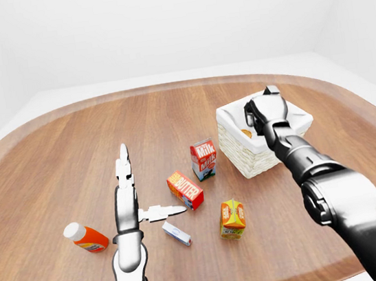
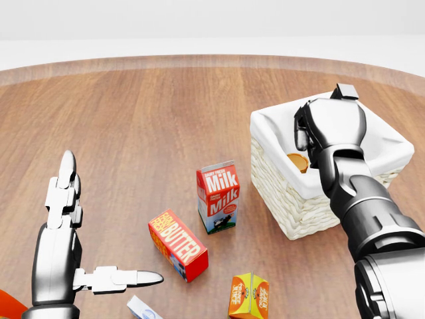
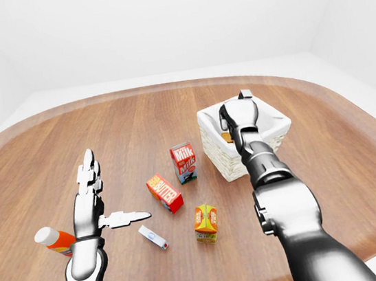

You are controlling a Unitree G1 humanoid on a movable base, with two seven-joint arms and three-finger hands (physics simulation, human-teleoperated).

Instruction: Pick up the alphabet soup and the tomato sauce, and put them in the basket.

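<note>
Overhead, the head view crops tight: the right hand [image 2: 330, 126] hangs over the basket [image 2: 282, 183], its fingers curled downward above the white liner, and whether they grip anything cannot be told from any view. Just left of the hand, inside the basket, sits a small can [image 2: 298, 162] showing only an orange-brown top; which of the two task cans it is cannot be told. No other can shows on the table [image 2: 133, 113].

On the wood stand a milk carton [image 2: 218, 197] and, just below-left of it, a butter box [image 2: 178, 244] lying tilted. An orange carton [image 2: 249, 296] stands at the bottom edge, with a small white-and-blue packet [image 2: 143, 309] partly cut off to its left.

The left hand [image 2: 66, 242] is spread open, fingers pointing up and thumb stretched right toward the butter box, touching nothing.

Only a red sliver shows at the head view's bottom-left corner; the eye views reveal it as an orange bottle [image 1: 86, 238] with a white cap lying on its side, left of the left forearm. They also show the packet [image 1: 177, 233] whole, lying between the left hand and the orange carton.
</note>
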